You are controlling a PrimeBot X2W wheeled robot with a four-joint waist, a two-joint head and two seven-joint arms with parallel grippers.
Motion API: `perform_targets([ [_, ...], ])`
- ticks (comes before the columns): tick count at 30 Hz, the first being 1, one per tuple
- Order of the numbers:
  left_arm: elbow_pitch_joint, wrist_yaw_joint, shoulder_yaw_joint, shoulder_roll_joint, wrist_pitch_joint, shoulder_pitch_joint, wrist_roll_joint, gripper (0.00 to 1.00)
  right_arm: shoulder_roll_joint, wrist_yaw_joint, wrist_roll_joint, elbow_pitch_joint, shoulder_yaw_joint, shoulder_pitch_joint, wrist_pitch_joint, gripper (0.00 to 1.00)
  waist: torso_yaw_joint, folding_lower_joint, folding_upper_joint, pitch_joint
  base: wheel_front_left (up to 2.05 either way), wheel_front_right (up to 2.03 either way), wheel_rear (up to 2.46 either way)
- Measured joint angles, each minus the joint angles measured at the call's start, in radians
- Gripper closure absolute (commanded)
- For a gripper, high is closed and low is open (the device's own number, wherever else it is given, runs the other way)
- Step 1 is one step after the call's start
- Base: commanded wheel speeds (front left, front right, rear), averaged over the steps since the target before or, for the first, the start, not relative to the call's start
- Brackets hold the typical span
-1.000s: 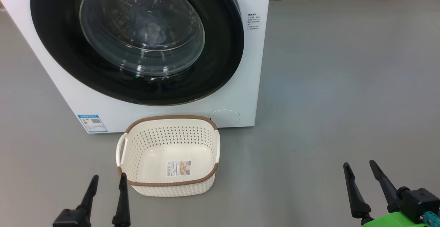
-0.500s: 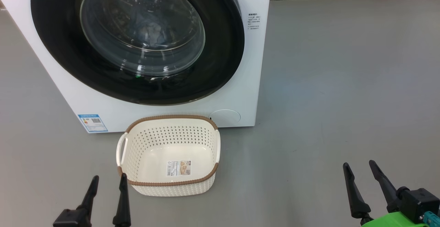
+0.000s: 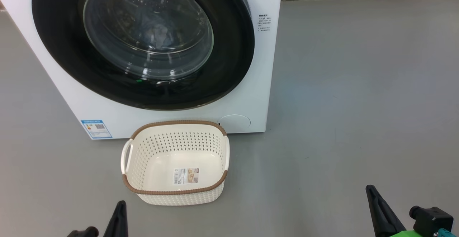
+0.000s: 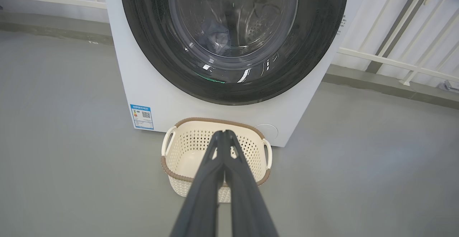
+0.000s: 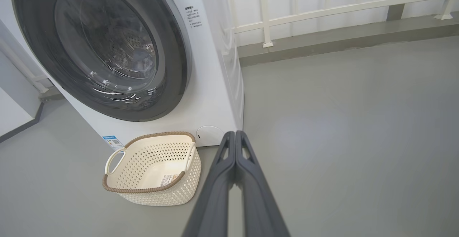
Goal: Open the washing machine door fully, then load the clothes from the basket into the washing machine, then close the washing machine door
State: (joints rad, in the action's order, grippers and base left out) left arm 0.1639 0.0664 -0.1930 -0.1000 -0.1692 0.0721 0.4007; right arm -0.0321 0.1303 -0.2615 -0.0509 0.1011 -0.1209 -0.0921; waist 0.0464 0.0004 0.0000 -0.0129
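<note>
The white washing machine [image 3: 263, 68] stands ahead with its door [image 3: 231, 50] shut flat against the front. Through the glass bowl I see a light bundle of clothes [image 3: 157, 34] in the drum, the same clothes [image 4: 217, 39] showing in the left wrist view. On the floor in front sits the cream basket [image 3: 172, 192], with nothing in it but a paper label. My left gripper [image 3: 120, 208] is shut and empty, near the basket's front left corner. Far to the right, above bare floor, my right gripper [image 3: 373, 194] is shut and empty too.
Grey floor spreads wide to the machine's right. A white railing [image 5: 322, 9] on a low kerb runs behind the machine. A blue sticker [image 3: 96, 128] and a round cover [image 3: 235, 121] sit low on the machine's front.
Both grippers have gone from open to shut, and both have dropped lower in the head view. The door and the basket have not moved.
</note>
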Motion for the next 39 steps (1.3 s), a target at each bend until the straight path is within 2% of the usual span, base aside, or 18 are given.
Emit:
perform_targets([
  [39,0.033,-0.055,0.085,0.016,0.089,-0.026,0.388,1.00,0.000,0.000,-0.431,-0.071,0.009,0.048,0.064,1.00,-0.015,-0.0003,0.0000,0.007,0.00,0.00,0.00],
])
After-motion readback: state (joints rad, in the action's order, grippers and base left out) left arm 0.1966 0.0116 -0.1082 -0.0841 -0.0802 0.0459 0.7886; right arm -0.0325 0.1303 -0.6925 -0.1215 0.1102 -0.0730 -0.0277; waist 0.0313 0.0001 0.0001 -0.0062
